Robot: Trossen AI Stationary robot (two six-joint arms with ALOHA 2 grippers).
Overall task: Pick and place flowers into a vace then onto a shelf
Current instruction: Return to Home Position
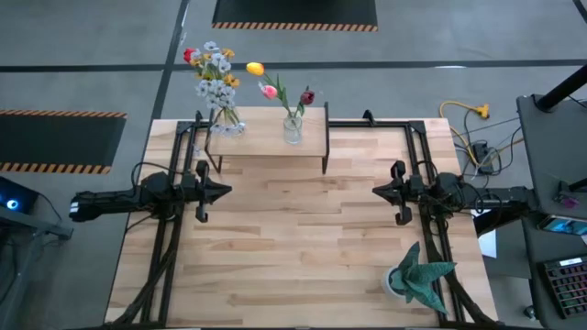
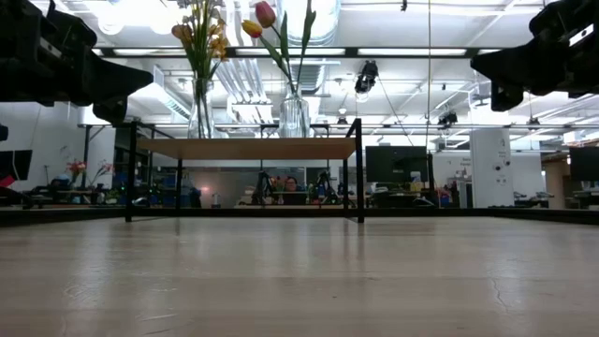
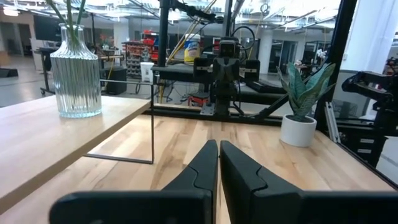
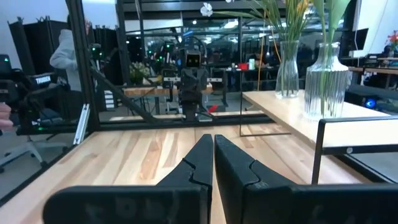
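Two clear glass vases stand on the low shelf at the table's far edge. The left vase holds white blooms, yellow and red flowers. The right vase holds pink, yellow and maroon tulips. In the low view the shelf board carries both vases. My left gripper hovers shut above the table's left side; my right gripper hovers shut on the right side. Both point toward each other. The left wrist view shows the right vase; the right wrist view shows both.
A green spiky-leaved plant in a white pot stands near the table's right near corner, also seen as the potted plant in the left wrist view. Black frame rails run along the table's sides. A person stands beyond the table.
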